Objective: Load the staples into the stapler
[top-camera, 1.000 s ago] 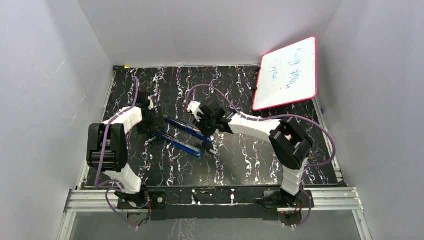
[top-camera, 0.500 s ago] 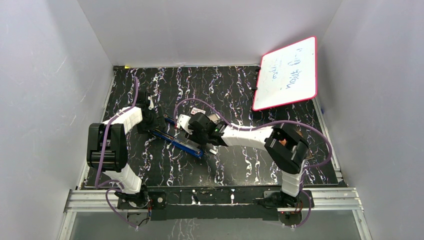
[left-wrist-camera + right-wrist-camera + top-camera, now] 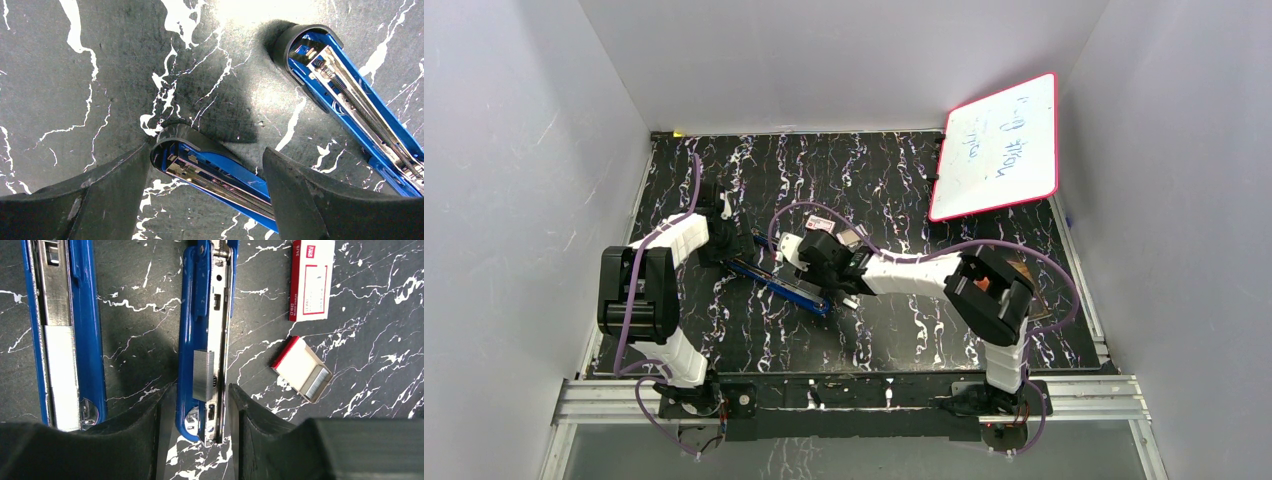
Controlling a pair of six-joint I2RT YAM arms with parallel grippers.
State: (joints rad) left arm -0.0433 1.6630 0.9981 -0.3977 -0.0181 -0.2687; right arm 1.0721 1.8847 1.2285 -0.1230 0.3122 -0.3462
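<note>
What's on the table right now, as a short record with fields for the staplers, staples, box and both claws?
right claw: open, astride first stapler
left claw: astride a stapler's black rear cap, grip unclear
first stapler: blue, open; short staple block lying on it, seating unclear
second stapler: blue, open, alongside; long staple strip in its channel
red-and-white box: beside the staplers, open tray next to it

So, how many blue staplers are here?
2, side by side: one stapler under the right gripper, a staple strip lying on it; the other stapler beside it, holding staples.
</note>
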